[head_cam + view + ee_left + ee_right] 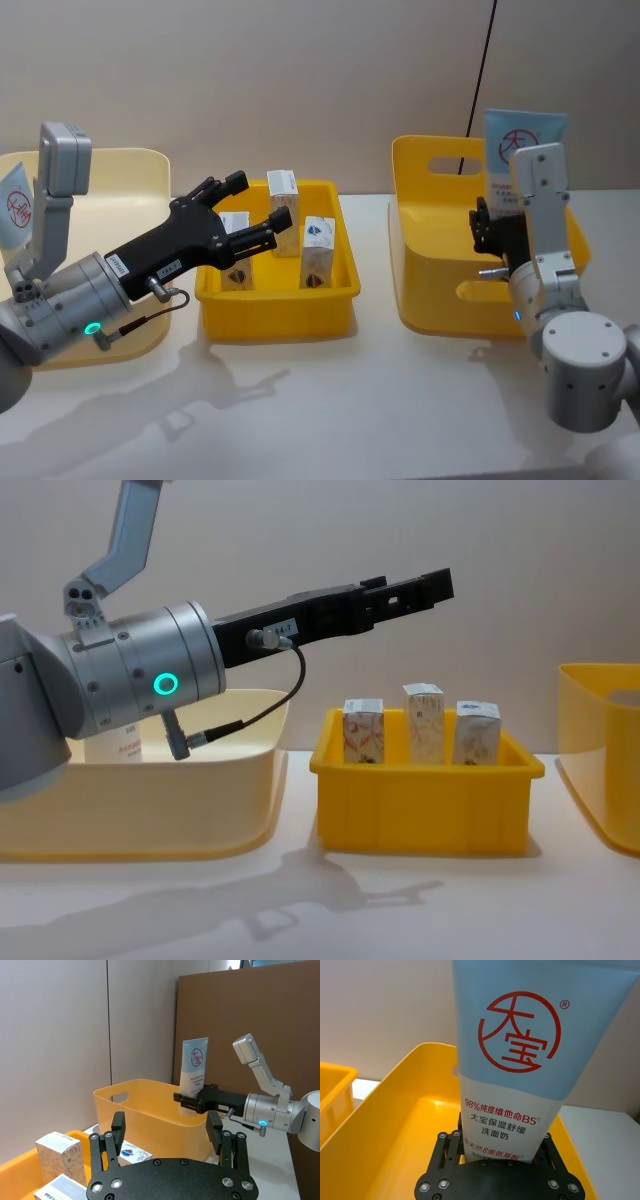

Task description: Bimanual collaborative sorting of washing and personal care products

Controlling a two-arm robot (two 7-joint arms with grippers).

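Right gripper [492, 225] is clamped on the lower end of a tube [524, 140], holding it upright over the bin [430, 260] right of the tray [275, 300]. Left gripper [255, 205] hangs above the tray, fingers spread, empty, aimed at the tube.

Looks like a one-arm placement. There's another tube [14, 205] standing in the bin [130, 165] left of the tray, but my guess is this one goes in the bin right of the tray.

Next move: the right arm lowers the tube into the bin right of the tray and lets go there, and the left stays where it is.

In the way: the near wall of the right-of-tray bin. Three cartons [318, 250] stand upright in the tray right under the left fingers.
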